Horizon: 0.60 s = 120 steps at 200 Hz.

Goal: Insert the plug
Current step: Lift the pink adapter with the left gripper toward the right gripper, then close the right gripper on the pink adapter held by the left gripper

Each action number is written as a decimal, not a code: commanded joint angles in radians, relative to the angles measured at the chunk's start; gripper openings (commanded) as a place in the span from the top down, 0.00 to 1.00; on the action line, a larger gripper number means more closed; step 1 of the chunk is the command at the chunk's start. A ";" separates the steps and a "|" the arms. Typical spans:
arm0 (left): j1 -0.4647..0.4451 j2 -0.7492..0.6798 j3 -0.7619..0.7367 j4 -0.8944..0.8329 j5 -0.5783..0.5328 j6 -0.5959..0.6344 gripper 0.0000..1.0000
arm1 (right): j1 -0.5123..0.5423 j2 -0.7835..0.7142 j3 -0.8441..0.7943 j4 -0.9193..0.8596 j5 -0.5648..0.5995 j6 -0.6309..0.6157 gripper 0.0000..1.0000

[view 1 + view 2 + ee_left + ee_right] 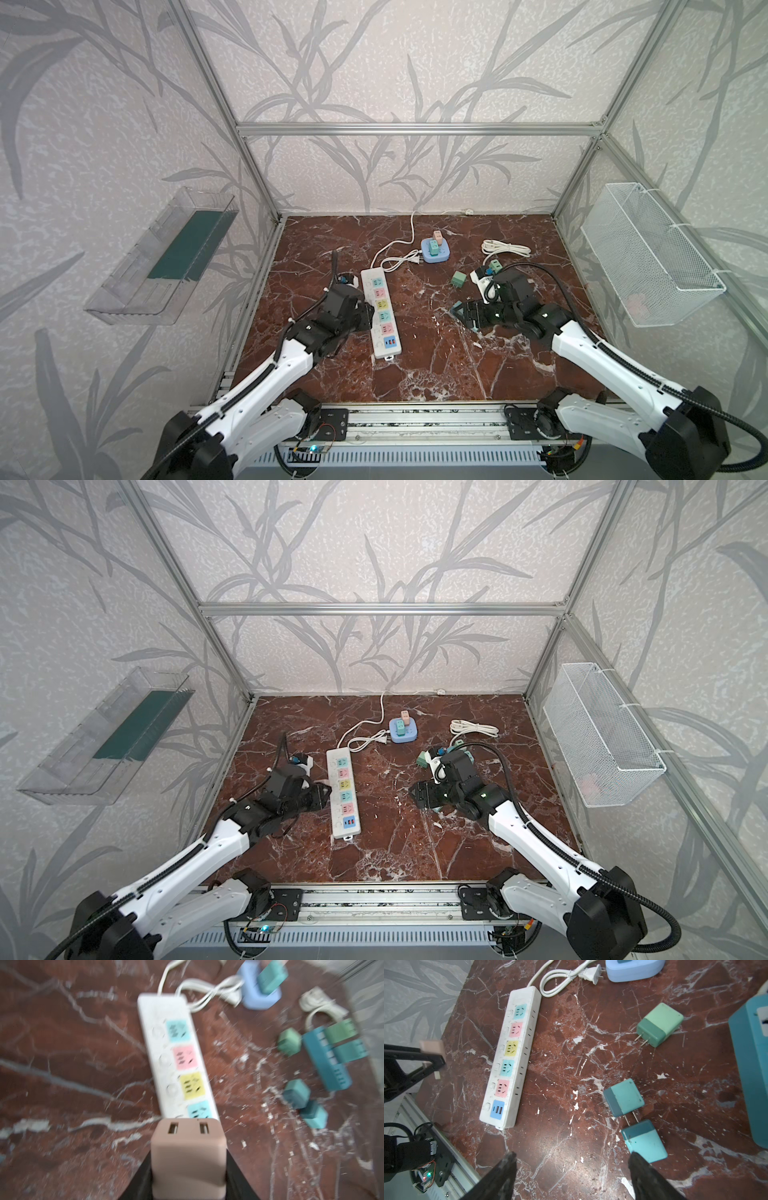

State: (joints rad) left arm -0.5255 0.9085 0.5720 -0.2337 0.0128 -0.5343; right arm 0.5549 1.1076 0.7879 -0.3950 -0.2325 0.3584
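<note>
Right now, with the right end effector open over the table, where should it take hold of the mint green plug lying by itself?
Grip the mint green plug across its two long flat sides, on the lighter body, coming straight down from above. It lies flat with bare table on both sides, and its prongs stick out of the darker end, so I would keep off that end.

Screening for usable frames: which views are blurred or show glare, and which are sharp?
Left wrist view: motion blur smears the white power strip with pastel sockets; only the beige cube-shaped plug up close is fairly crisp. Right wrist view: sharp, with a pale sheen on the red-brown marble tabletop. Both top views: sharp, evenly lit, no harsh glare.
</note>
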 commanded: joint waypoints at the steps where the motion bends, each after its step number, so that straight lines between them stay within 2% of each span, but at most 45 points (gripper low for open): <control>1: -0.029 -0.015 -0.106 0.359 0.006 0.097 0.77 | 0.029 0.036 0.082 -0.036 -0.013 -0.010 0.18; 16: -0.068 0.030 -0.134 0.541 0.007 0.181 0.79 | 0.044 0.054 0.135 -0.074 -0.015 -0.020 0.20; 35: -0.127 0.116 -0.138 0.680 0.003 0.343 0.79 | 0.061 0.055 0.193 -0.110 -0.005 -0.020 0.21; 57: -0.185 0.195 -0.123 0.735 -0.017 0.465 0.79 | 0.080 0.032 0.228 -0.119 0.013 0.017 0.21; 79: -0.279 0.225 -0.141 0.810 -0.043 0.615 0.79 | 0.096 0.034 0.251 -0.122 0.004 0.038 0.25; 110: -0.338 0.240 -0.159 0.860 -0.037 0.698 0.79 | 0.135 0.068 0.296 -0.148 -0.011 0.034 0.36; 120: -0.350 0.238 -0.159 0.860 -0.030 0.707 0.80 | 0.144 0.078 0.302 -0.139 -0.026 0.034 0.42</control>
State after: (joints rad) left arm -0.8547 1.1461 0.4248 0.5331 -0.0139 0.0463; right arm 0.6758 1.1645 1.0531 -0.5117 -0.2363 0.3859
